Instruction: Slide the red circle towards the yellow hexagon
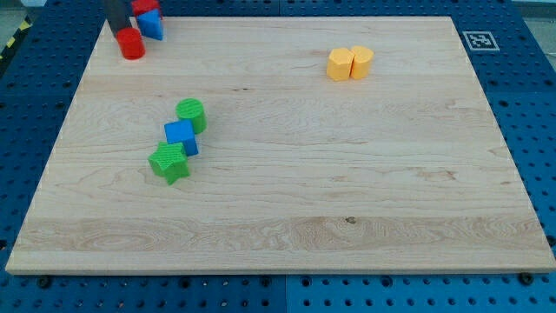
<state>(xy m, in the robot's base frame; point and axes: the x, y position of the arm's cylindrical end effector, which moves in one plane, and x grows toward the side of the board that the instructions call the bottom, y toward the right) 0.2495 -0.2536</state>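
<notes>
Up at the view's top left corner of the bench [278, 217], my tip [122, 35] sits right behind the red circle [132, 44], touching it or very nearly so, on its upper left side. I have no gripper at all, only a dark rod, so nothing is grasped or let go; the rod can only push.

Just to the right of the red circle, and a little higher, is a blue block [153, 23] with another red block [145, 7] at its top edge. I cannot make out their shapes well. They look very close to the red circle, maybe touching it.

Far to the right of the red circle, near the top of the bench, are two yellow blocks side by side and touching. The left one [340, 64] looks like the yellow hexagon, and the right one [361, 62] looks rounder, but I am not sure.

Below the red circle, well apart from it, lie a green circle [191, 114], a blue cube [181, 136] and a green star [168, 163] in a little row.

I think the push is only starting. The red circle has a long way to go. Next, my tip should stay on its left side and push it to the right, passing under the blue block and above the green circle.
</notes>
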